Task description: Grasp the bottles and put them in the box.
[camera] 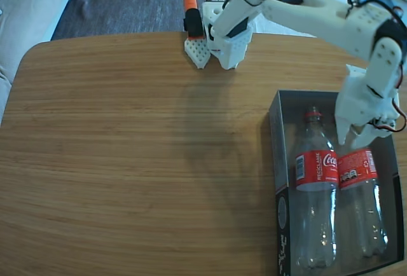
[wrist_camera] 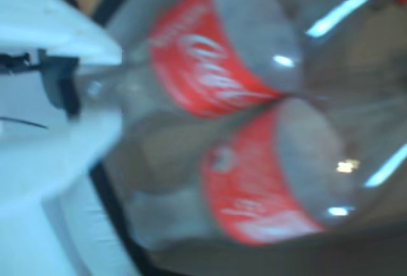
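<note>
Two bottles, one (camera: 316, 187) on the left and one (camera: 362, 190) on the right in the fixed view, lie side by side in the single box (camera: 275, 161). The gripper (camera: 357, 137) sits at the right bottle's neck; whether it grips is unclear. Only release or withdrawing seems left.

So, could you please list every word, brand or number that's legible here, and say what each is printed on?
"Coca" in white script, cut off: red label of the left bottle in the fixed view.
Small white print on the right bottle: too small to read.
White print on the box outer side: unreadable.
Wrist view: script on both labels blurred.
</note>
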Tool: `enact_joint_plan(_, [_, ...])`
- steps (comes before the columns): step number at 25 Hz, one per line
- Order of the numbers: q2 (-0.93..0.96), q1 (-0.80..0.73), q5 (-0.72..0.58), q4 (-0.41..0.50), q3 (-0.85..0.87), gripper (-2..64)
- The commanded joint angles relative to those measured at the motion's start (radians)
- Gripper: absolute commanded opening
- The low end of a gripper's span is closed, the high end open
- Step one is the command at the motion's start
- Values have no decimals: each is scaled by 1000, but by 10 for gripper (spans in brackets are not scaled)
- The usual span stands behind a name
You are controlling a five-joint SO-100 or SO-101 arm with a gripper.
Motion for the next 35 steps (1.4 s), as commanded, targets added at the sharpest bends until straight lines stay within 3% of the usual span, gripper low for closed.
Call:
enact_joint_plan(1, [124,38,15,69,12,-4])
enact_joint_plan(17, [453,520,400,64,321,-4])
enact_joint_plan(25, [595,638,407,60,491,-4])
enact_joint_plan(35, [916,753,399,-54,857,-4])
